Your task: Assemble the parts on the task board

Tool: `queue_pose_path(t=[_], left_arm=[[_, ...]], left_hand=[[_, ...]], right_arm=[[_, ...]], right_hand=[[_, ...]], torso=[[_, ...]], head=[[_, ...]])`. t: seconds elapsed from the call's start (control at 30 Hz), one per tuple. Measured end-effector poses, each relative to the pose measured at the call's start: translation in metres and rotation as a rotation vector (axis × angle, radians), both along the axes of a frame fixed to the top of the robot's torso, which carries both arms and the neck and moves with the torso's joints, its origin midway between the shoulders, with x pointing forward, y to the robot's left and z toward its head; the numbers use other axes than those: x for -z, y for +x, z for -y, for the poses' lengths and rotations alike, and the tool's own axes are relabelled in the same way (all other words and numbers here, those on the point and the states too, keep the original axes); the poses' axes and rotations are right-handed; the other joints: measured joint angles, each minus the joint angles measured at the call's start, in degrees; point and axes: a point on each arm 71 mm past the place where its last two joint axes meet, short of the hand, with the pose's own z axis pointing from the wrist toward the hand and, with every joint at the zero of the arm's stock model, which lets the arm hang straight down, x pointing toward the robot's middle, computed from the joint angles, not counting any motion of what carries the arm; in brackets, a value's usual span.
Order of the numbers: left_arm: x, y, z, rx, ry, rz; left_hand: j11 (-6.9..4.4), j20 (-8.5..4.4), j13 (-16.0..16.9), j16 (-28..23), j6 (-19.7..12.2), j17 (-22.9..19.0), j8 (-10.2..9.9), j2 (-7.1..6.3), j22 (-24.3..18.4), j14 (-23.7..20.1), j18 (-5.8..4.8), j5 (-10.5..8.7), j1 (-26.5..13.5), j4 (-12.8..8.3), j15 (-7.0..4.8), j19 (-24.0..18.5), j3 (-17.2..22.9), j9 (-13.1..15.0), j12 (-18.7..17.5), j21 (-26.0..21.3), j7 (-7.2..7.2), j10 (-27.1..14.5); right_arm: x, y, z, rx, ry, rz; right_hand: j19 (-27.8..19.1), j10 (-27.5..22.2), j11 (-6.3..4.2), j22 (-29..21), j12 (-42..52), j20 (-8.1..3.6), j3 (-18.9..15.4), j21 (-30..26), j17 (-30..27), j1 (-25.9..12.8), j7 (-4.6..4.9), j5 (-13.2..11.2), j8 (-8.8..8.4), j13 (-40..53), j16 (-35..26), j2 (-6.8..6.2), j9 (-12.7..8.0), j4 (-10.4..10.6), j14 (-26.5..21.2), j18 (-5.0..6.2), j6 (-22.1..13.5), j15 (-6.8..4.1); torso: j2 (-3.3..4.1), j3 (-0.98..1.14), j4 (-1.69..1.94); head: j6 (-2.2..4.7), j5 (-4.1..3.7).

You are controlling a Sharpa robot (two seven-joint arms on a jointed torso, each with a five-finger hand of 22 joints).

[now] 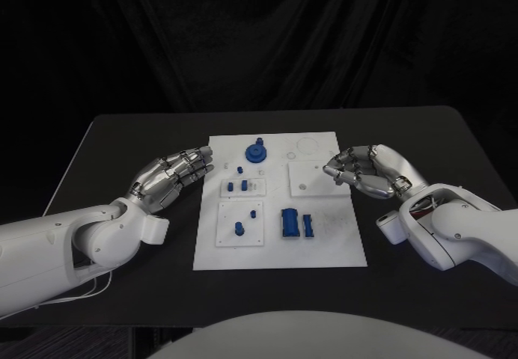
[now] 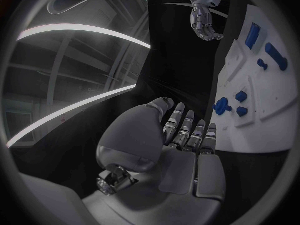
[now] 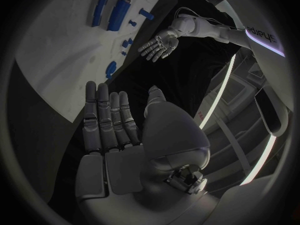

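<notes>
Head view: the white task board (image 1: 324,250) lies at the centre of the black table (image 1: 119,134), flanked by both hands. The left hand (image 1: 173,176), at 9 o'clock of the board just off its edge, holds nothing, its fingers extended and slightly apart toward 1 o'clock. The right hand (image 1: 369,172), at 3 o'clock over the board's edge, is likewise empty, its fingers loosely curved and apart. Blue parts on the board: a round knobbed part (image 1: 256,152) at 12 o'clock, two small pegs (image 1: 239,185) near centre, and a larger block (image 1: 291,222) with a slim bar (image 1: 309,225) just beside it toward 5 o'clock. The wrist views add the palm sides, which the head view hides: each palm is bare and flat. A dark curtain (image 1: 259,52) hangs behind the table.
</notes>
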Motion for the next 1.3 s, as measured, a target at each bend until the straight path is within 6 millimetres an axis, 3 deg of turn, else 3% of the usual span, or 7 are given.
queue_pose_path(t=[0.27,0.33,0.47,0.53,0.77,0.97,1.3], left_arm=[[0.0,0.004,0.014,0.006,0.028,0.028],[0.001,0.006,0.016,0.004,0.038,0.034],[0.004,0.012,0.023,0.007,0.058,0.047],[0.005,0.015,0.028,0.012,0.065,0.054],[0.009,0.023,0.037,0.021,0.093,0.075],[0.01,0.027,0.041,0.028,0.11,0.089],[0.005,0.031,0.048,0.011,0.113,0.096]], left_hand=[[-2.15,-2.14,-0.38,-4.12,-4.33,-0.59,-1.23,-0.44,-1.81,-2.78,0.01,0.0,-0.91,3.8,-2.57,-1.24,-2.05,-0.8,-4.5,0.0,-1.16,-2.43],[-2.12,-2.34,-0.58,-5.36,-10.88,-0.78,-2.69,-0.75,-2.2,-3.71,0.02,0.0,-1.22,5.25,-2.53,-1.44,-3.2,-1.73,-6.79,0.0,-6.33,-4.19],[-4.1,-3.13,-0.81,-7.2,-19.89,-1.04,-3.78,-0.74,-2.99,-4.56,-0.88,-0.44,-1.22,8.31,-3.09,-1.69,-6.26,-2.7,-9.58,-0.23,-13.35,-6.35],[-5.05,-3.81,-0.93,-8.27,-20.49,-1.25,-3.78,-0.72,-3.52,-5.2,-0.88,-0.44,-1.2,9.65,-3.72,-1.89,-7.61,-2.71,-10.56,-0.23,-13.31,-7.1],[-7.17,-4.48,-1.15,-10.03,-20.49,-1.61,-3.78,0.17,-4.21,-6.13,-0.88,-0.58,-0.3,10.49,-4.65,-2.15,-10.04,-2.71,-12.49,-0.45,-13.3,-8.87],[-9.43,-5.21,-1.37,-11.23,-20.63,-1.82,-3.81,1.19,-4.85,-6.5,-0.87,-1.29,-0.77,10.41,-5.88,-2.47,-12.31,-2.77,-13.89,-0.45,-13.16,-10.43],[-11.68,-7.61,-2.76,-11.64,-25.32,-2.0,-5.16,-1.48,-6.78,-6.53,-3.57,-11.1,-25.25,5.22,-9.48,-2.92,-11.82,-4.17,-17.4,-0.97,-10.72,-12.69]], right_arm=[[0.009,0.008,0.016,-0.015,0.201,-0.014],[0.01,0.009,0.017,-0.023,0.243,-0.011],[0.015,0.009,0.019,-0.031,0.314,-0.013],[0.02,0.009,0.022,-0.027,0.337,-0.021],[0.031,0.011,0.025,-0.022,0.381,-0.048],[0.039,0.011,0.026,-0.016,0.399,-0.07],[0.027,0.03,0.001,-0.007,0.45,-0.038]], right_hand=[[-27.92,-15.08,4.78,-24.97,-10.04,4.06,-1.57,-5.59,-9.4,0.03,-1.93,0.22,-6.25,-13.0,-9.87,1.55,-9.94,0.01,-18.33,-4.49,-10.16,6.79],[-36.3,-21.31,3.04,-34.72,-13.86,4.33,-1.65,-6.51,-11.55,-0.8,-9.09,-0.28,-12.24,-16.25,-13.81,1.23,-14.87,0.09,-25.68,-4.48,-22.33,6.62],[-39.71,-26.49,-4.97,-39.88,-22.24,4.47,-1.65,-6.52,-14.61,-2.18,-20.33,-1.18,-14.07,-22.5,-21.13,0.11,-18.25,0.09,-33.76,-4.47,-30.57,3.37],[-40.22,-27.58,-8.03,-41.14,-25.32,4.48,-1.65,-6.52,-15.47,-2.62,-22.72,-2.07,-13.26,-24.72,-23.1,-0.06,-18.98,0.09,-35.36,-4.47,-31.64,2.61],[-40.72,-28.69,-7.64,-42.77,-29.47,4.58,-0.31,-6.74,-16.09,-2.63,-23.21,-3.74,-12.66,-27.86,-24.96,-0.92,-20.79,-0.09,-36.61,-4.46,-33.48,3.56],[-41.16,-27.97,-6.92,-43.51,-29.21,4.15,1.05,-6.74,-16.12,-2.63,-19.82,-4.14,-14.64,-28.93,-24.64,-2.01,-23.03,-0.37,-36.91,-4.45,-36.15,4.09],[-45.08,-28.77,-10.03,-46.79,-33.5,-1.04,5.25,-7.7,-17.69,-25.34,-16.97,-9.86,-18.3,-30.81,-29.21,-4.7,-25.65,-5.26,-38.83,-7.15,-37.38,0.17]], torso=[[-2.18,-0.08,-0.46],[-2.64,-0.05,-0.65],[-3.49,0.07,-1.12],[-3.84,0.14,-1.33],[-4.69,0.38,-1.53],[-4.78,0.66,-1.86],[-5.14,0.57,-1.74]], head=[[0.0,0.65],[0.0,0.83],[0.0,1.08],[0.0,1.25],[0.0,1.04],[0.0,1.21],[1.86,0.91]])
